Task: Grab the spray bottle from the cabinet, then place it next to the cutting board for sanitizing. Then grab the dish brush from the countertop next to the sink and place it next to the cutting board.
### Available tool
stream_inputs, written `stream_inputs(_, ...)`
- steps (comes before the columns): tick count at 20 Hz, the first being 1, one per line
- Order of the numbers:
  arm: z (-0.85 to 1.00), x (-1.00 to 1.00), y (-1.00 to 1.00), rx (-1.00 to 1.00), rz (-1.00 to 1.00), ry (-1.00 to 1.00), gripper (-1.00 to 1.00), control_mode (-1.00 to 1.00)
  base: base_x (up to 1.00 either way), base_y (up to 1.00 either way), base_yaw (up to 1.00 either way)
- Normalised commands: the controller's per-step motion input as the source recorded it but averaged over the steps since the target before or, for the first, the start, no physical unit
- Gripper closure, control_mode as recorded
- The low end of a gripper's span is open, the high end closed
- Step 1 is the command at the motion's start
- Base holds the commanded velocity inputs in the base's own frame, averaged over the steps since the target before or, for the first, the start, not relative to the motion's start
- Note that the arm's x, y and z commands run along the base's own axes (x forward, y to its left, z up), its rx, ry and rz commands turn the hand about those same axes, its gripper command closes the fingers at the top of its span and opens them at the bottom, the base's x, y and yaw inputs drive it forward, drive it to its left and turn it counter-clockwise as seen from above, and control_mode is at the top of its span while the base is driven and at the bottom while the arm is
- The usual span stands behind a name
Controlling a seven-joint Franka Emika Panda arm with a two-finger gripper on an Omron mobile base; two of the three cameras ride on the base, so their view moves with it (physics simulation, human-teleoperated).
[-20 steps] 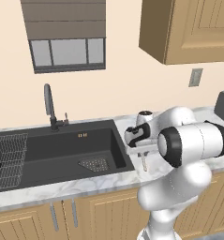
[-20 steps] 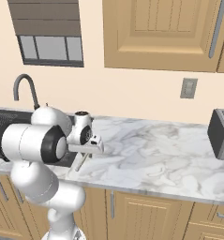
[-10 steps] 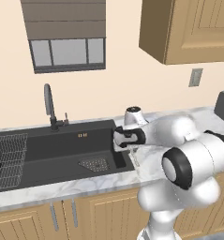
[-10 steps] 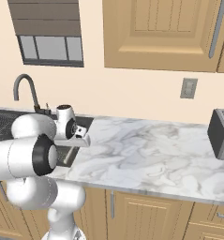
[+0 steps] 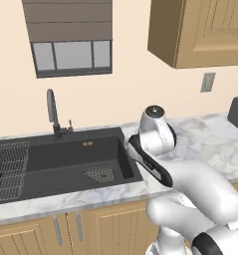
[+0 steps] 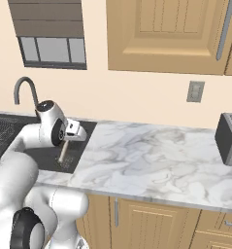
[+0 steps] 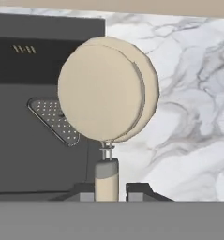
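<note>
Dish brush (image 7: 107, 91) was held in the gripper (image 7: 107, 190), handle pinched between the two dark finger tips, round beige disc head pointing away from the hand. In the hand view the head sat over the line where the sink (image 7: 33, 117) met the countertop (image 7: 188, 126), with the perforated drain plate (image 7: 55, 119) behind it on the left. In the right base view the brush (image 6: 63, 152) hung below the hand, thin wooden handle slanting down over the right end of the black basin (image 6: 64, 158), raised off the marble. The gripper (image 6: 73, 131) there was just past the white wrist, over the sink's right edge.

In the left base view the arm bent over the counter at the sink's right rim (image 5: 133, 169); the brush itself couldn't be made out there. Faucet (image 5: 52, 112) stood at the back of the sink, wire rack (image 5: 8, 169) at its left end. Wall cabinet (image 6: 168, 34) hung above the marble slab (image 6: 156, 160), doors closed. Wall outlet (image 6: 195, 91) sat below it, toaster (image 6: 229, 138) at the far right of the counter. Window (image 5: 70, 55) was above the faucet.
</note>
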Motion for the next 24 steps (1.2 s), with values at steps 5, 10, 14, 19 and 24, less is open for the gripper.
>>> stream_inputs(5,1.0,-0.39,0.0,0.0,0.0,-0.37,1.0,-1.0,0.0,0.0,0.0)
stream_inputs(10,1.0,-0.48,0.0,0.0,0.02,-0.42,1.0,-1.0,0.0,0.0,0.0)
stream_inputs(14,1.0,-0.41,0.0,0.0,0.07,-0.35,1.0,-1.0,0.0,0.0,0.0)
stream_inputs(19,0.93,-0.44,-0.03,0.0,0.07,-0.17,1.0,-1.0,0.0,0.0,0.0)
stream_inputs(24,0.87,-0.52,0.0,0.0,0.08,-0.06,1.0,-1.0,0.0,0.0,0.0)
